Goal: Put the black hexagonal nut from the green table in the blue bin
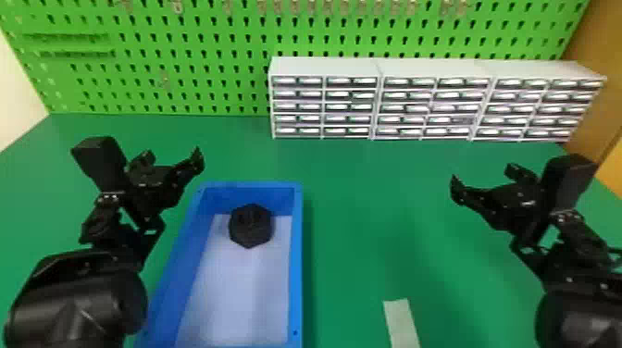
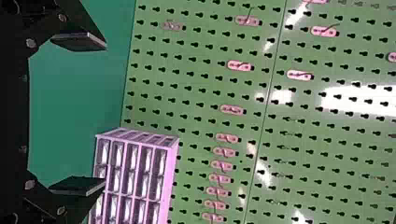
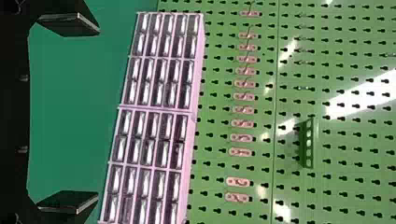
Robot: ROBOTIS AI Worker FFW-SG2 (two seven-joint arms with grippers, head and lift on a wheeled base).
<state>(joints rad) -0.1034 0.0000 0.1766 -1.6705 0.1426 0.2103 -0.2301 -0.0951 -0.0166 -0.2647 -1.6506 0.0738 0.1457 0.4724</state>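
1 nut [image 1: 251, 226], in bin [image 1: 298, 259], right of left claw [image 1: 172, 156]

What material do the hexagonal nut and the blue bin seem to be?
The hexagonal nut: perhaps plastic, matt, since its dark faces show hardly any shine. The blue bin: probably moulded plastic, smooth, judging by its even colour and rounded rim.

A long white cabinet of small drawers [image 1: 435, 67] stood on the flat green table [image 1: 370, 185]. Behind it rose a perforated green pegboard [image 1: 185, 69], streaked with white glare [image 2: 364, 99]; right of it, a yellow-brown panel [image 1: 597, 69]; well left, a cream wall [image 1: 16, 106].
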